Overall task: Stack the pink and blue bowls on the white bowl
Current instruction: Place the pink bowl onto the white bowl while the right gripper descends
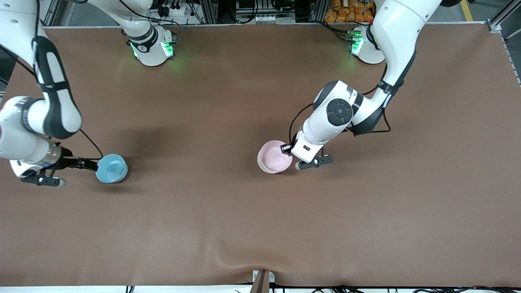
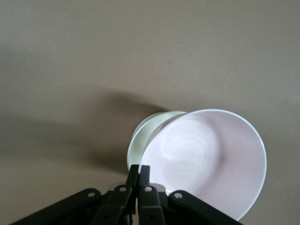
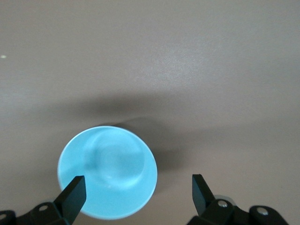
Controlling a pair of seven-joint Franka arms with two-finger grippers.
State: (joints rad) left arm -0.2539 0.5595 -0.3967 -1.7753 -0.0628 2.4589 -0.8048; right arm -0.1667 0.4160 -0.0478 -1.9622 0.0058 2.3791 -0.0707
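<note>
Gripping pink bowl rim, left end effector; seemingly over white bowl.

We see glossy white rounded arm shells with dark grey joint bands, thin black cables, green-lit bases, and black, seemingly plastic, screw-studded fingers.
</note>
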